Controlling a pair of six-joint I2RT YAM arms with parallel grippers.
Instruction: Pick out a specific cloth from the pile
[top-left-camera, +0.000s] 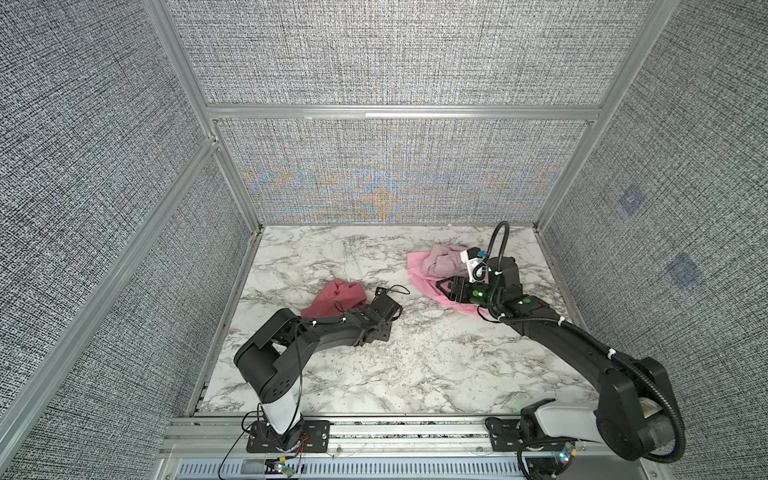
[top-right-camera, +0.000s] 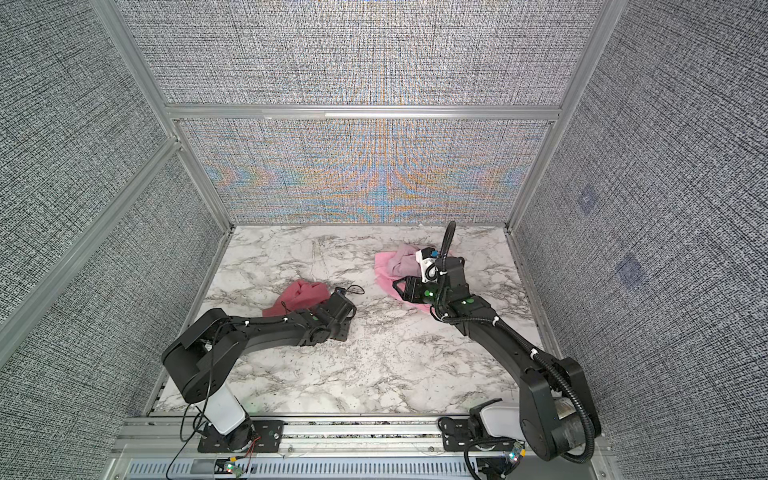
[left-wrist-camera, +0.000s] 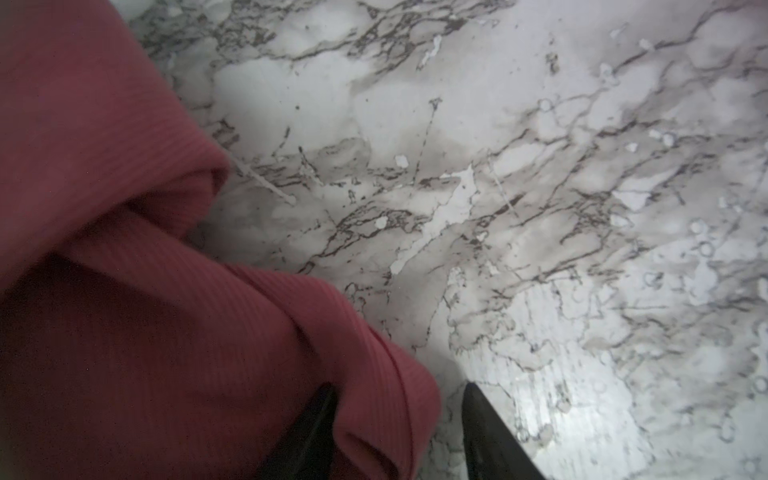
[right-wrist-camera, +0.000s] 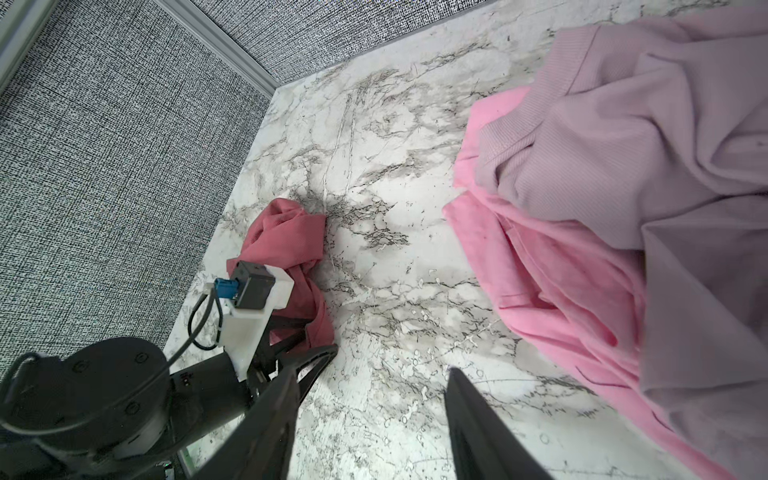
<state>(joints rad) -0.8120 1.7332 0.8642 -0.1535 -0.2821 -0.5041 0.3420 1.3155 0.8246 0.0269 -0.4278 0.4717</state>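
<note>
The left gripper has its jaws spread partway. In the left wrist view a rolled fold of the cloth lies between them. The fold rests against one jaw, and a strip of bare table shows between it and the other, so nothing is pinched. In both top views these jaws are hidden under the arm's wrist.

The right gripper is spread about as wide and holds nothing; only marble shows between its jaws. In both top views it sits at the front left edge of the pile, over the rim of the pink cloth. It does not touch the fabric.

The cloth is a dusty rose-red, finely ribbed knit, bunched into soft rounded folds. It lies on the table left of the middle, well apart from the pile, with its front end at the left gripper.

The pile sits near the back right corner. Its pink cloth is bright and smooth, rumpled with deep folds. The mauve cloth is pale, ribbed and hemmed, and lies crumpled on top of it.

The table is flat, white with grey marble veining, and glossy where light strikes it.
</note>
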